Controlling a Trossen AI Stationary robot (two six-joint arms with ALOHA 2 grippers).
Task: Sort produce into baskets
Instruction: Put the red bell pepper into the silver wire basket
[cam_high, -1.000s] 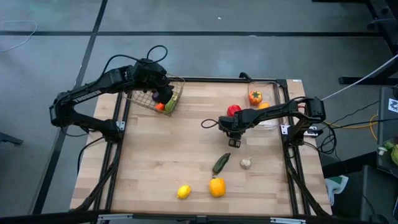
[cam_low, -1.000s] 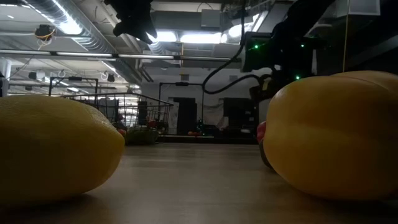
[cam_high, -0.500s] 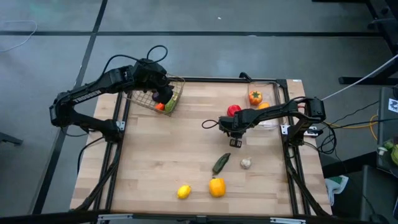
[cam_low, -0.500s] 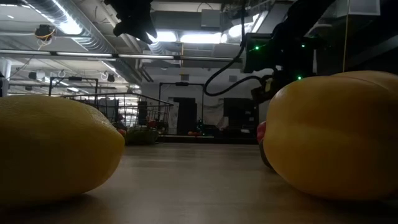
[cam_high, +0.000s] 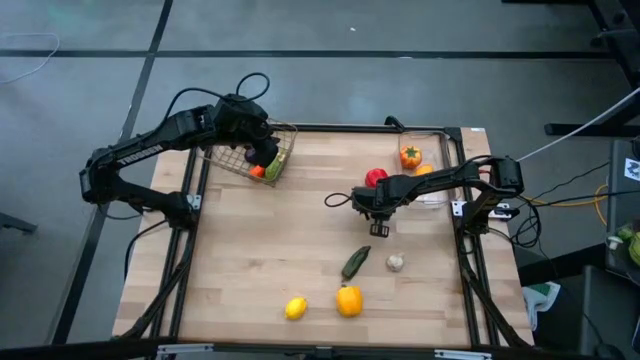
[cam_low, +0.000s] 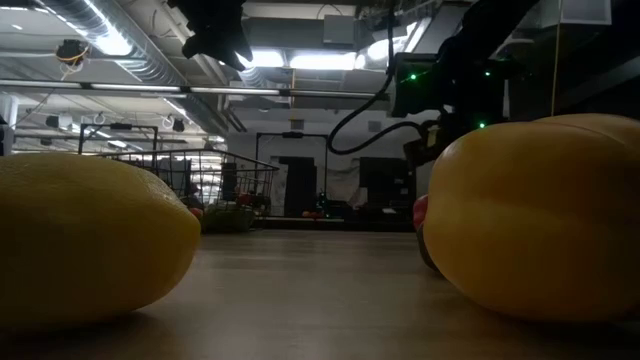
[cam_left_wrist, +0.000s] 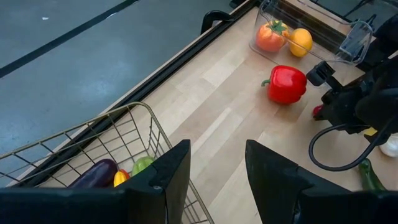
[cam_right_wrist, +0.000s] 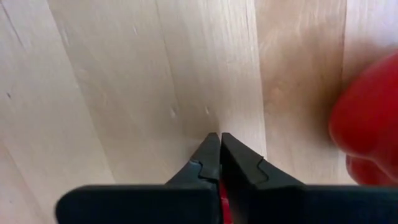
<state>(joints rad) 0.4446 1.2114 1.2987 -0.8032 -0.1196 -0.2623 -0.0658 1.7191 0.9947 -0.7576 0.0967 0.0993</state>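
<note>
Wire basket (cam_high: 262, 152): brass-coloured mesh, at the table's far left corner; holds a purple eggplant (cam_left_wrist: 93, 173), an orange piece and a green piece (cam_left_wrist: 142, 164).
Clear bin (cam_high: 432, 170): at the far right edge of the table; holds an orange tomato with a green stalk (cam_high: 410, 155) and a plain orange fruit (cam_left_wrist: 300, 41).
Left gripper (cam_left_wrist: 214, 163): poised above the wire basket's rim, fingers parted, nothing between them.
Right gripper (cam_right_wrist: 219, 149): low over the table near its middle, fingertips pressed together; a sliver of red shows between the fingers, but what it is cannot be told.
Red bell pepper (cam_high: 375, 177): on the wood just beside the right gripper, between it and the clear bin.
Loose produce, near half: green chilli (cam_high: 355, 262), white garlic bulb (cam_high: 396, 262), yellow bell pepper (cam_high: 348, 300), lemon (cam_high: 295, 308), the last two close to the near edge.
Open room: bare wooden table (cam_high: 270, 235) across the left and centre.
</note>
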